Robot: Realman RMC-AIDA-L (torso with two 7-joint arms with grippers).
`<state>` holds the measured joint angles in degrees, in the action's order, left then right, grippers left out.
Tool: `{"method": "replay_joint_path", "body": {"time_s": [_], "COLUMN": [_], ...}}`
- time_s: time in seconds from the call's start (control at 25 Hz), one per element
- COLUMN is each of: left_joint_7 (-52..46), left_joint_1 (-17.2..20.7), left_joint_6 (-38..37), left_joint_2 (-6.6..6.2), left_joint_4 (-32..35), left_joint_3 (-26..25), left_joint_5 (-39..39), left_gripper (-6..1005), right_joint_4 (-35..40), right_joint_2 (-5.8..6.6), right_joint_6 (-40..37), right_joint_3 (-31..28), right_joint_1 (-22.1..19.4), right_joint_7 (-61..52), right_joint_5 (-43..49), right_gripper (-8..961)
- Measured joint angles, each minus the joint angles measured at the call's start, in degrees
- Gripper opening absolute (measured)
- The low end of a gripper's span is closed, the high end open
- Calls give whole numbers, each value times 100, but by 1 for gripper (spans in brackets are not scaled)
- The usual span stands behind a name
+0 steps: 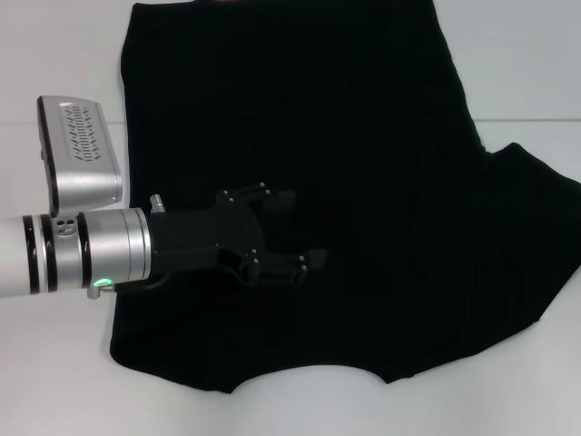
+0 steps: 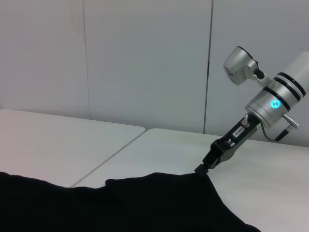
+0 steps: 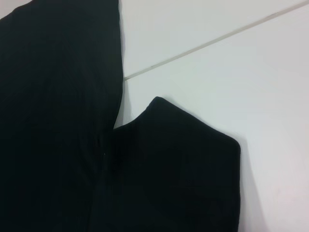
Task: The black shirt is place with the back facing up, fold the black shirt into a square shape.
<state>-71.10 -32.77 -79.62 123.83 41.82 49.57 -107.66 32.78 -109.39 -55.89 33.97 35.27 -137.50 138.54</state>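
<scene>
The black shirt (image 1: 363,182) lies spread flat on the white table (image 1: 54,381), plain side up, with one sleeve (image 1: 536,218) reaching out to the right. My left gripper (image 1: 295,232) comes in from the left and hovers over the shirt's left-middle part, open with nothing between its fingers. In the left wrist view my right gripper (image 2: 201,169) touches the far corner of the shirt (image 2: 145,203) with its tip. The right wrist view looks down on the sleeve (image 3: 183,164) beside the shirt body (image 3: 53,121).
The table (image 3: 231,67) has a seam line (image 3: 212,42) running under the shirt. Bare white tabletop surrounds the shirt on the left, front and right. A pale panelled wall (image 2: 145,63) stands behind the table.
</scene>
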Motion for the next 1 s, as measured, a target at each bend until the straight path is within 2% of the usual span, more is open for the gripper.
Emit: {"method": "replay_joint_path", "body": {"time_s": [0.4,0.56,0.76,0.88,1.0], "left_joint_7": [-61,-102,-197,-202,-202], "left_joint_1": [1,-6,-7,2,17], "left_joint_6": [30,51,53,51,53], "left_joint_2": [0,0,0,0,1], "left_joint_4": [3,-11,-5,-8,-18], "left_joint_3": [0,0,-1,0,1], "left_joint_5": [0,0,3,6,35], "left_gripper": [936,937,937,937,936], "right_joint_4": [54,61,63,36,-31], "right_joint_2": [-35,-100,-185,-230,-270], "right_joint_6": [-19,-146,-410,-496,-626], "right_joint_3": [-59,-35,43,357,977], "right_joint_1": [47,133,439,697,975], "right_joint_7": [109,380,590,587,494], "right_joint_5": [-65,-468,-654,-616,-610], "right_gripper": [0,0,-1,-1,-1]}}
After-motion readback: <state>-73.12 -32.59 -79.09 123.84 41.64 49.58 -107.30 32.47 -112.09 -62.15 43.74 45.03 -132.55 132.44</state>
